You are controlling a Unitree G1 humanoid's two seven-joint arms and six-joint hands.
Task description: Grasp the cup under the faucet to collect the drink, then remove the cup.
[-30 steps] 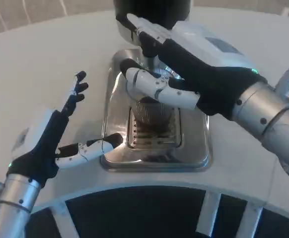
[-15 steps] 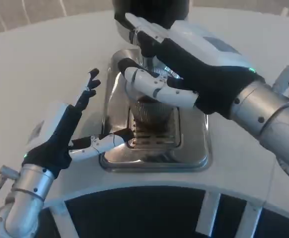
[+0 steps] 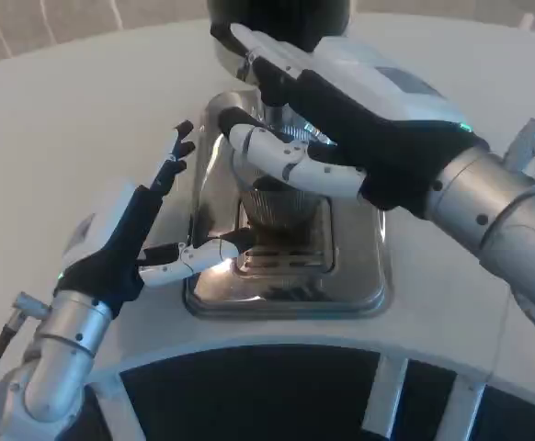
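One cup (image 3: 281,204) stands on the drip tray (image 3: 359,266) grate under the faucet; it looks light, thin-walled, spill-prone, so grip mid-wall gently. Left robot hand (image 3: 148,243) reaches with fingers apart. Right robot hand (image 3: 341,119) hovers above, fingers spread, empty.

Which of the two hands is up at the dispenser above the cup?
The right hand; it reaches over the cup, while the left hand is open beside the metal tray.

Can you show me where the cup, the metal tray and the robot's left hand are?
cup (image 3: 281,207), head view, ribbed side wall.
metal tray (image 3: 359,280), head view, bare right rim.
left hand (image 3: 125,234), head view, back of the hand.
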